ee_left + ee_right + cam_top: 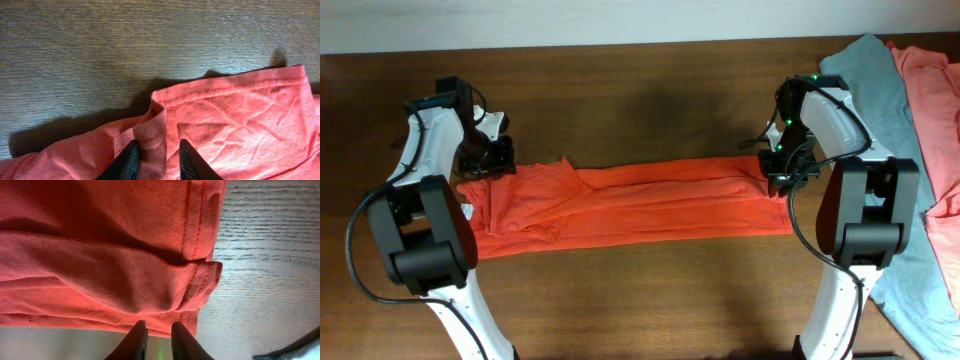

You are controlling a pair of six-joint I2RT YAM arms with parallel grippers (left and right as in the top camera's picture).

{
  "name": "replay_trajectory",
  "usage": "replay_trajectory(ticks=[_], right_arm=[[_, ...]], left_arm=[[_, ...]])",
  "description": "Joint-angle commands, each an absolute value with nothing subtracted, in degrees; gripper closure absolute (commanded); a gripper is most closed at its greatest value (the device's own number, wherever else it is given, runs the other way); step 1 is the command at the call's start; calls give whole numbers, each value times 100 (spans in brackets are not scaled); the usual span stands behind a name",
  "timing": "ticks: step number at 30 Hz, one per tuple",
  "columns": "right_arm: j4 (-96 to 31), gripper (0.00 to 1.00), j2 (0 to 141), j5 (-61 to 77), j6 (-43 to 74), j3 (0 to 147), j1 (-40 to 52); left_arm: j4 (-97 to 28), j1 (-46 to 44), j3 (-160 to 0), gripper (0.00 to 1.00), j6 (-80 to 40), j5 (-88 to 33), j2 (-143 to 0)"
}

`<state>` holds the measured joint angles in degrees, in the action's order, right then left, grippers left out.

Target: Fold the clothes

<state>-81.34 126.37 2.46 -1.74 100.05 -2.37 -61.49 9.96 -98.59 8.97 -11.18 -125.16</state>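
setting: dark wooden table (pixel 640 90), two arms, one at each end of a long strip of cloth.
orange-red shirt (pixel 640 205): lies across the middle of the table, folded lengthwise into a narrow band that runs from the left arm to the right arm. the right half is smooth and flat. the left half is bunched, with loose folds and a flap spreading toward the front edge.
left gripper (pixel 488 158): at the far left corner of the band, low on the cloth. in the wrist view the two dark fingers (pixel 129 162) stand close together on either side of a raised ridge of fabric just beside the stitched hem. the ridge lies below the gap between them, and the jaws are still part open and closing, not yet pinching the shirt.
right gripper (pixel 782 172): at the far right corner of the band. in the wrist view the jaws stand only a narrow slit apart, and their tips are over the layered hem edge, which lies below them, not nipped. a rolled corner of hem sticks out toward bare wood.
grey shirt (pixel 875 90): spread flat at the right side of the table, behind and under the right arm, apart from the orange-red one.
pink shirt (pixel 935 100): at the far right edge, overlapping the grey one.
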Motion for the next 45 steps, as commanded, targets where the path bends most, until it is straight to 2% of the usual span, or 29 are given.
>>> replay_trajectory(ticks=[1, 6, 8, 11, 17, 28, 45], right_arm=[[-8136, 78, 12606, 276, -174, 9979, -266], [-8136, 78, 12606, 276, -174, 9979, -266], [-8136, 78, 12606, 276, -174, 9979, -266], [-8138, 78, 12606, 276, -174, 9979, -266], [-8138, 78, 12606, 276, -174, 9979, -266], [-8138, 78, 12606, 276, -174, 9979, -266], [-8143, 78, 12606, 276, -174, 9979, -266]], left_arm=[[-6195, 974, -9988, 73, 910, -1271, -12567], [-6187, 974, -9988, 73, 910, -1273, -12567], [-6171, 974, -9988, 81, 910, -1269, -12567], [-6167, 974, -9988, 85, 910, -1269, -12567], [-6173, 974, -9988, 100, 910, -1201, -12567], [-7008, 974, -10497, 100, 976, -1745, -11893], [-9358, 862, -10495, 100, 1229, -1782, -11579]])
